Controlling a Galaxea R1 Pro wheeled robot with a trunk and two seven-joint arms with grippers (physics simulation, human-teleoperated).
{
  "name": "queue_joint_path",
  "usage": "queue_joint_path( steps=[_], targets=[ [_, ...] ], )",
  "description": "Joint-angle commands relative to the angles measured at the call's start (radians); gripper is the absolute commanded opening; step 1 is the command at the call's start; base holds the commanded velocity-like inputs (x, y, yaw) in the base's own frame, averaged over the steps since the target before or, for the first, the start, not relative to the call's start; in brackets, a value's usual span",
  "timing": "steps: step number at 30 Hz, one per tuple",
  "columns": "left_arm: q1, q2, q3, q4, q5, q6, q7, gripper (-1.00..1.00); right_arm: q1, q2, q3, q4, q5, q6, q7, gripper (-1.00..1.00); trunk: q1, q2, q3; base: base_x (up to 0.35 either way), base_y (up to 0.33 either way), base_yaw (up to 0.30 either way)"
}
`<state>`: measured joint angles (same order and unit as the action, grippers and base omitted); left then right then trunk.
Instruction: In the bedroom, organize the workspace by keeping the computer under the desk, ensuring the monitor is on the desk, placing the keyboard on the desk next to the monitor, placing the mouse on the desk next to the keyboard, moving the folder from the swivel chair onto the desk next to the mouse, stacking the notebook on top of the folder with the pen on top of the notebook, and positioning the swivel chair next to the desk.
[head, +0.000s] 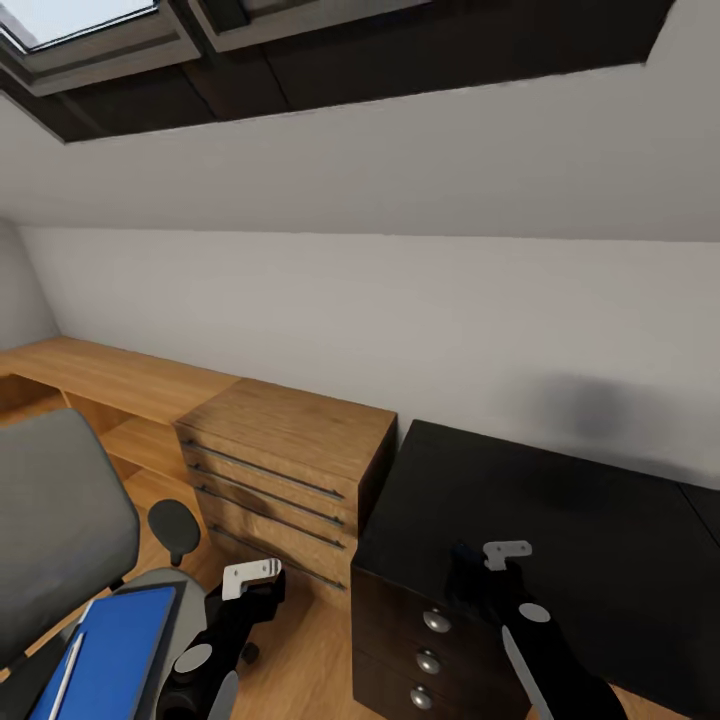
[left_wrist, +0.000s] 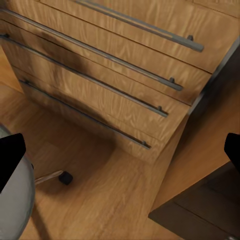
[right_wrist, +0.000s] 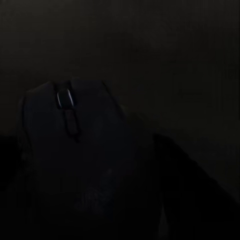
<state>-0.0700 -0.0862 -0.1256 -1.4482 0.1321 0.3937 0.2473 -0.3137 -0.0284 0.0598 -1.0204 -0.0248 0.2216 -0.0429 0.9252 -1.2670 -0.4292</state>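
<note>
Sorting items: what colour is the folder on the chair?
Bright blue; the folder shows best in the head view.

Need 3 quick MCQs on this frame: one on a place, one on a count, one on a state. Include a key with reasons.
1. Where does the blue folder lie?
A. on the desk
B. on the swivel chair's seat
C. on the wooden dresser

2. How many round silver knobs show on the desk's front?
A. one
B. three
C. five

3. How is the left end effector?
A. open, holding nothing
B. shut on the pen
C. shut on the folder

Key:
1 B: the blue folder lies on the seat of the swivel chair.
2 B: three silver knobs stand in a column on the desk.
3 A: in the wrist view the left end effector has its fingers wide apart, with floor between them.
</note>
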Motion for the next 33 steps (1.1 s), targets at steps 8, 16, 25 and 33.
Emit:
queue_joint_path(
  steps=[8,16,25,33],
  targets=[
    [-0.001,0.0,-0.002,-0.001,0.011,0.004,0.009,1.0,0.0,0.076,0.014,0.004,-0.007,0.008,-0.075,-1.0,-0.015,0.028,0.011,0.0,0.0,0.0],
    [-0.001,0.0,-0.002,-0.001,0.012,0.003,0.009,1.0,-0.001,0.124,0.016,0.023,-0.012,0.004,-0.226,-1.0,-0.015,0.028,0.011,0.0,0.0,0.0],
    [-0.001,0.0,-0.001,-0.001,0.012,0.002,0.009,1.0,0.001,0.154,0.016,0.034,-0.014,0.0,-0.247,-1.0,-0.015,0.028,0.011,0.0,0.0,0.0],
    [-0.001,0.0,-0.002,-0.001,0.011,0.002,0.009,1.0,0.001,0.16,0.026,0.033,-0.014,-0.001,-0.249,-1.0,-0.015,0.028,0.011,0.0,0.092,0.0]
  ],
)
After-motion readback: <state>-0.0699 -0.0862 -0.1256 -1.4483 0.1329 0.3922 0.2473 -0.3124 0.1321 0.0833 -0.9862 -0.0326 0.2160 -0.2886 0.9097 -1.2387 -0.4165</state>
